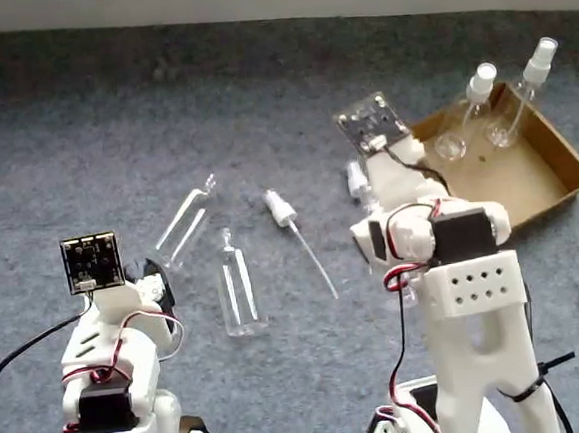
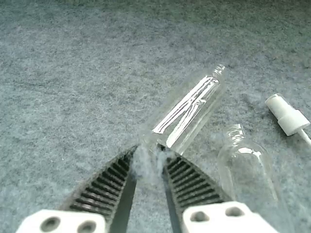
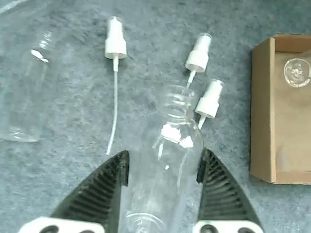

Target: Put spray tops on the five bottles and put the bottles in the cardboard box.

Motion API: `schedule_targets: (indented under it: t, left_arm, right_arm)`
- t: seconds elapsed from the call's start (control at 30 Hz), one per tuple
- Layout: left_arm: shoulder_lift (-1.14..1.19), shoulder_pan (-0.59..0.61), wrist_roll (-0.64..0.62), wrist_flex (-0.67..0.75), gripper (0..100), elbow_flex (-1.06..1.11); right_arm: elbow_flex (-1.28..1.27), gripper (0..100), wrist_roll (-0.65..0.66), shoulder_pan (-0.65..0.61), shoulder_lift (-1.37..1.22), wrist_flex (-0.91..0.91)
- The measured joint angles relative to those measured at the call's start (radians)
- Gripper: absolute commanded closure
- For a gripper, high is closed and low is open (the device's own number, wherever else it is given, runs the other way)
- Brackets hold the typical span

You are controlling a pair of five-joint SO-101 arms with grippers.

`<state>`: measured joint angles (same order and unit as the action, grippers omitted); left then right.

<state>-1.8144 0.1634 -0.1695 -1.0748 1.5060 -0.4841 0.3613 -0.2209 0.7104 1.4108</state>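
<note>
Obs: right hand (image 3: 164,154) clamped on clear bottle (image 3: 175,131), neck pointing ahead of its fingertips. Likely light, rigid, slick: hold mid-body. Nearest spray top (image 3: 209,101) just beyond. Left hand (image 2: 150,149) slightly apart, empty

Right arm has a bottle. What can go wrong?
The smooth clear plastic bottle between the right gripper's jaws may slip or twist.
The nearest loose white spray top lies beside its neck; a sweep could knock it away.
Two capped bottles stand in the brown cardboard box; adding one may topple them.
</note>
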Motion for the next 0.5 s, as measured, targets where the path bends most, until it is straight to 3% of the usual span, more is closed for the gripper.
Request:
schedule_targets:
  t: [0.27, 0.5]
  left_arm:
    - [0.0, 0.0, 0.0, 0.0, 99, 0.0]
    - [0.0, 0.0, 0.0, 0.0, 99, 0.0]
  right_arm:
    - [-0.468, 91.0, 0.158, 0.066, 0.12, -0.318]
    - [-0.624, 91.0, 0.255, 0.064, 0.157, -0.387]
